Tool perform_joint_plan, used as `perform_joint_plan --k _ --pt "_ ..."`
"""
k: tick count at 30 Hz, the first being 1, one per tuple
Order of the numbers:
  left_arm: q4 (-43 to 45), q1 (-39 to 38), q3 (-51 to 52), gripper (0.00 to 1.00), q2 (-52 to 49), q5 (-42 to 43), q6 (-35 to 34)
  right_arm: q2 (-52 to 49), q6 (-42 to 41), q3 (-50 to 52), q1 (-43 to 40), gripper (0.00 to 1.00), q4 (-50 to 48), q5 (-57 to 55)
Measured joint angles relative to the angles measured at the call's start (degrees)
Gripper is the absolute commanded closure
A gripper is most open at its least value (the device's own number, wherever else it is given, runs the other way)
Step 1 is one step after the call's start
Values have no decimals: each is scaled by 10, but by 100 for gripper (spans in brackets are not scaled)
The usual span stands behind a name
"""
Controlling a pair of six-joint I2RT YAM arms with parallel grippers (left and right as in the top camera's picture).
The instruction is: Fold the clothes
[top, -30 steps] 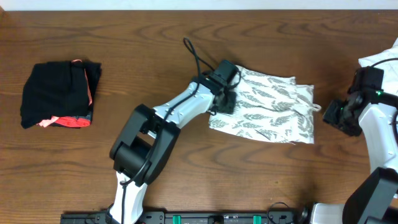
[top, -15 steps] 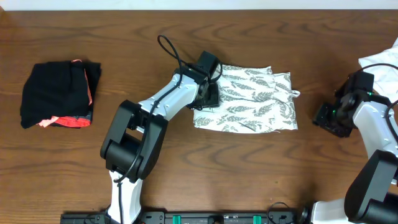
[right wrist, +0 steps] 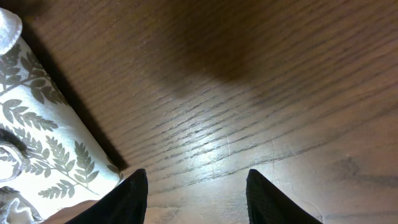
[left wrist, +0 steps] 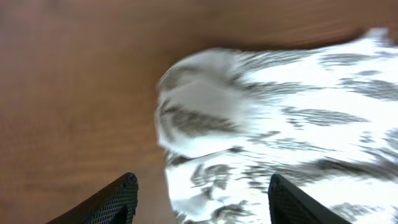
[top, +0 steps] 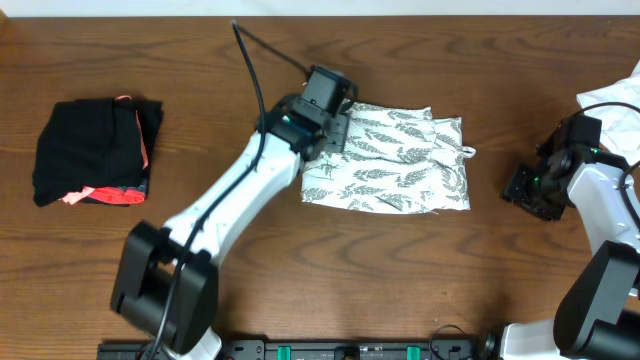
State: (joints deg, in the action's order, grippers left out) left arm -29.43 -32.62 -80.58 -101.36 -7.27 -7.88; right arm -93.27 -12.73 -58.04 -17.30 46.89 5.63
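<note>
Dress (top: 392,168) — black bundle (top: 88,150) well apart.

We find the dress (top: 400,165) lying mid-frame on the worktop (top: 200,60), the left claw (top: 335,132) over its upper-left part, the right claw (top: 522,194) well apart to its right, a bundle (top: 95,150) far left, and a cloth (top: 612,95) at the right edge.

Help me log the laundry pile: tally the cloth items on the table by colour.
White with fern print: 1, the folded dress
Black with coral trim: 1, the bundle
Plain white: 1, the cloth at the right edge
Total: 3
</note>
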Motion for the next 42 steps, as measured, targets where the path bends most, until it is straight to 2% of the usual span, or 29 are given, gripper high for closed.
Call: perform_joint_plan --k 7,13,18,26,34,42 --pt "26 -96 -2 31 -26 -9 155 0 0 0 0 47 3 0" --pt "74 -139 -1 26 -66 -9 202 0 2 0 0 46 5 0" --pt "106 -159 -2 24 -101 7 201 0 2 0 0 46 6 0" --pt "156 -162 -1 12 -116 85 170 0 2 0 0 46 8 0" --pt "203 -162 -1 12 -121 104 113 0 2 0 0 46 11 0" --pt "224 -162 -1 12 -195 108 93 0 2 0 0 46 17 0"
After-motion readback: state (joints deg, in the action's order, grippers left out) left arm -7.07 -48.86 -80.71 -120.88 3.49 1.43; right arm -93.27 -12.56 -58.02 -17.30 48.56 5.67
